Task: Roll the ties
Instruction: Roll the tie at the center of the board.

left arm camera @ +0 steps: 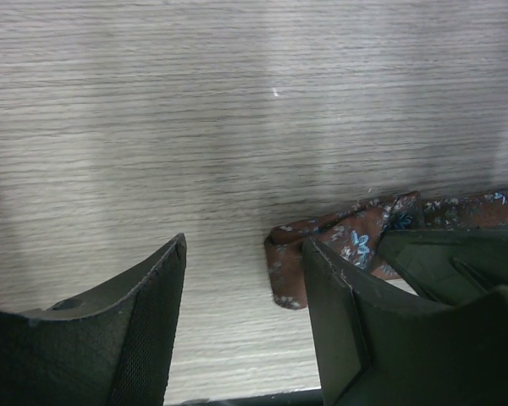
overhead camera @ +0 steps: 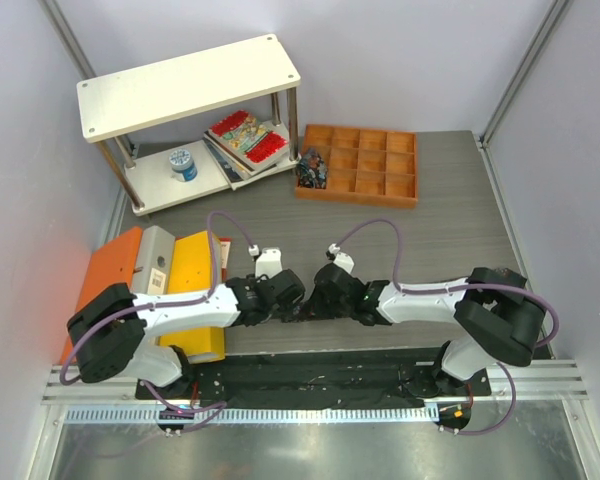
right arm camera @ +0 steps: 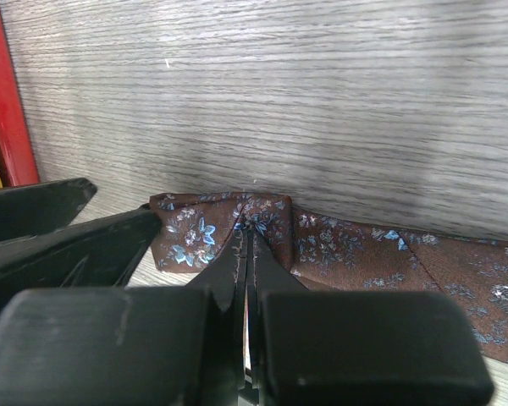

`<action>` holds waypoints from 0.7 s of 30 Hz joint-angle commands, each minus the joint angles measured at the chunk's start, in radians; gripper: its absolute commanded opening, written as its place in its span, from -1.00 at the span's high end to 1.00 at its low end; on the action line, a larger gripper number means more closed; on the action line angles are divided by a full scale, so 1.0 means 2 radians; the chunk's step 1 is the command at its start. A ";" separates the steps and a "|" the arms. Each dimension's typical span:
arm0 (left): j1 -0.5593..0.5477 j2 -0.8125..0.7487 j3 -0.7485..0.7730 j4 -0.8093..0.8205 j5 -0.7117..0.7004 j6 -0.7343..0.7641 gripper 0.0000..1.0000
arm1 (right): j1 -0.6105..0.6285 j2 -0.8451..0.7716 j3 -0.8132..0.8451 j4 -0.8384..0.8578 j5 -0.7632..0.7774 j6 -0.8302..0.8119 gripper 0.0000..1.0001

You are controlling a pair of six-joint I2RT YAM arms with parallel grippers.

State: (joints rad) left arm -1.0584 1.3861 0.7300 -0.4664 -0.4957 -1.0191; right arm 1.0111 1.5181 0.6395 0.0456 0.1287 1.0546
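Note:
A brown tie with small blue flowers (right arm camera: 339, 245) lies flat on the grey wood table near its front edge. Its folded end (left arm camera: 322, 245) shows in the left wrist view. My right gripper (right arm camera: 251, 227) is shut, pinching a raised fold of the tie near that end. My left gripper (left arm camera: 241, 271) is open and empty, its right finger (left arm camera: 339, 313) just beside the tie's end, its left finger over bare table. In the top view both grippers (overhead camera: 300, 300) meet at the table's front middle and hide most of the tie.
A white two-level shelf (overhead camera: 185, 85) with books and a blue and white tub stands at the back left. An orange compartment tray (overhead camera: 365, 165) sits at the back. Orange, grey and yellow boxes (overhead camera: 170, 270) lie left, close to the left arm; a red edge (right arm camera: 8, 93) shows nearby.

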 commanded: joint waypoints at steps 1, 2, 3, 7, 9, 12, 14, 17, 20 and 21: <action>0.002 0.016 -0.011 0.049 0.012 -0.004 -0.13 | -0.002 -0.014 -0.011 0.006 0.011 0.003 0.98; 0.002 0.022 -0.013 0.057 0.015 -0.006 -0.12 | -0.002 -0.014 -0.012 0.006 0.011 0.003 0.98; 0.002 0.026 -0.014 0.061 0.022 -0.007 -0.11 | -0.002 -0.014 -0.014 0.007 0.010 0.003 0.98; 0.002 0.033 -0.026 0.068 0.038 -0.019 -0.04 | -0.002 -0.014 -0.017 0.009 0.009 0.004 0.98; 0.002 0.029 -0.031 0.069 0.044 -0.024 -0.03 | -0.002 -0.015 -0.020 0.009 0.011 0.005 0.98; 0.002 0.010 -0.042 0.069 0.045 -0.030 -0.10 | -0.002 -0.016 -0.022 0.011 0.011 0.006 0.98; 0.002 0.000 -0.041 0.051 0.035 -0.033 -0.13 | -0.002 -0.017 -0.024 0.011 0.012 0.007 0.98; 0.002 -0.023 -0.030 0.015 0.024 -0.040 -0.25 | -0.002 -0.020 -0.026 0.011 0.013 0.009 0.98; 0.002 -0.047 -0.028 0.001 0.025 -0.047 -0.25 | -0.002 -0.022 -0.027 0.010 0.015 0.011 0.98; 0.001 -0.052 -0.031 -0.002 0.026 -0.050 -0.24 | -0.002 -0.021 -0.028 0.010 0.014 0.012 0.98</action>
State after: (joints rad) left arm -1.0576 1.3449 0.6624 -0.4114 -0.4393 -1.0817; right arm 1.0103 1.4982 0.5999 0.0834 0.1287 1.0737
